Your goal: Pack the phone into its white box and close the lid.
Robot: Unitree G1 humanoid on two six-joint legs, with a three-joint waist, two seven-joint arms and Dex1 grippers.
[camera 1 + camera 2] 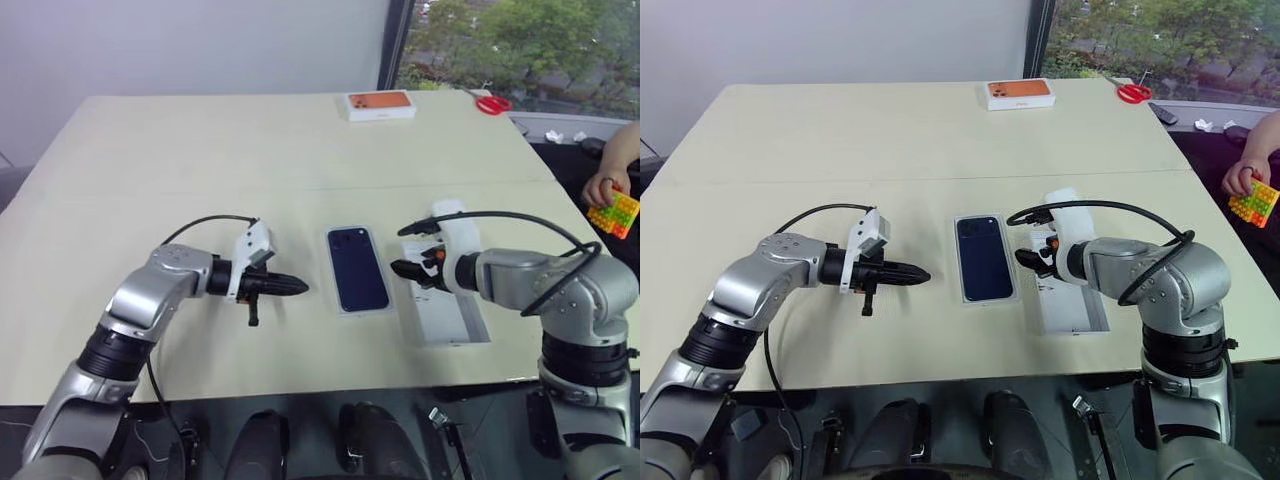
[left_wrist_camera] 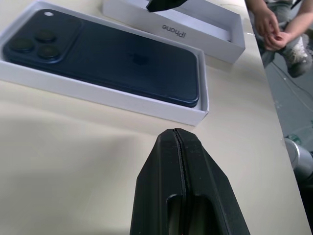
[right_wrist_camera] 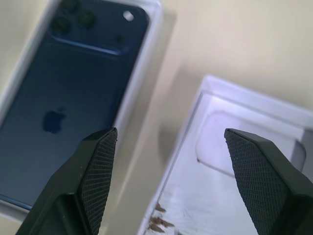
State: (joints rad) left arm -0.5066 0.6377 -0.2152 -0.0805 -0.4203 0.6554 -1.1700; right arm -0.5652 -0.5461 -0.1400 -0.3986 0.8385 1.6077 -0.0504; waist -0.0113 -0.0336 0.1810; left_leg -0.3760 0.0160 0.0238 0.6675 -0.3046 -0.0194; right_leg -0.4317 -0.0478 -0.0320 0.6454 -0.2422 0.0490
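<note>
Left eye view: phone [image 1: 358, 268] between both end effectors.

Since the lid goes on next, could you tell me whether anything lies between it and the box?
Nothing visible does: only bare table separates the lid from the box, where the phone already lies. The open right pincer hovers over the lid's left edge.

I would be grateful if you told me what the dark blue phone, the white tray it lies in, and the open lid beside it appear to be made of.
Dark navy-blue phone: probably glass with a smooth satin sheen; soft reflections show on its back.
Shallow white tray: likely matte cardboard, with thin, crisp walls.
White rectangular lid: seemingly the same matte card, with grey lettering printed on its side.
</note>
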